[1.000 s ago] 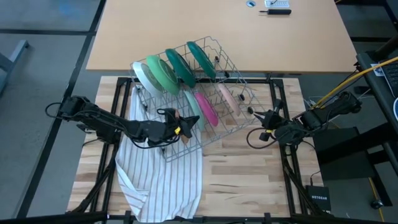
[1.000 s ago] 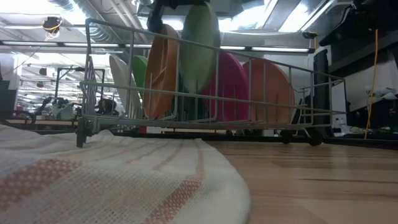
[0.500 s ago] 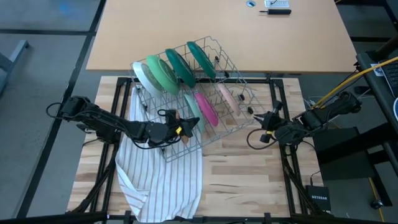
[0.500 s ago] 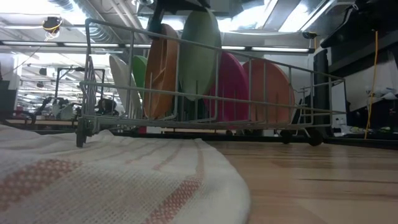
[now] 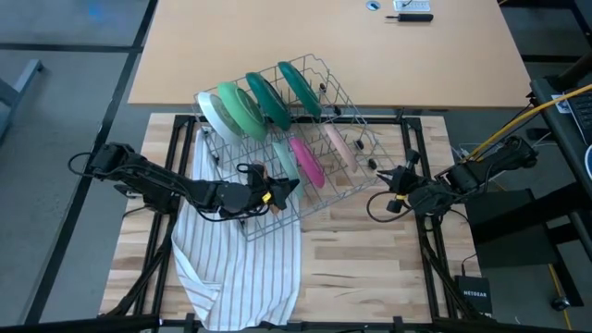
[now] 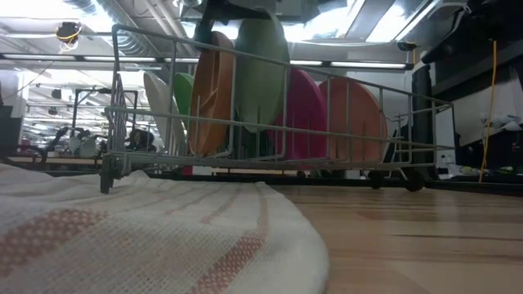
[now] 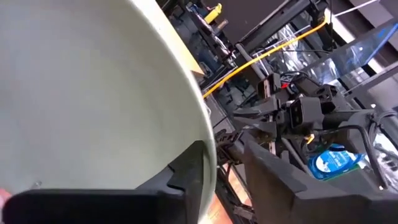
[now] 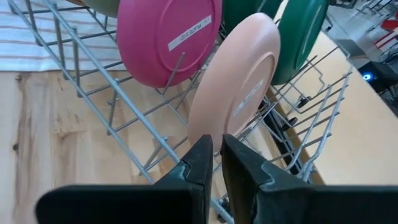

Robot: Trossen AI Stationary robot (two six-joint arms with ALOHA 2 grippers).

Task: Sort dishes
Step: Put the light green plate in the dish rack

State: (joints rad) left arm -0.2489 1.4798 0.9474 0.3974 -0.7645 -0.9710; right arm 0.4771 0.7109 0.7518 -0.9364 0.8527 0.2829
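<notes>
Bench (image 5: 370,250): wire rack (image 5: 347,180); pale green plate (image 6: 261,65), light, stiff, slippery, rim-held; left gripper (image 5: 285,188) loosening; right gripper (image 8: 214,163) nearly closed, empty.

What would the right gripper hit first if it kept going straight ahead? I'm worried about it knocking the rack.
Probably the peach plate: the right gripper points at its lower edge, with rack wires close below and beside it. Depth is unclear, so a wire could be touched first.
</notes>
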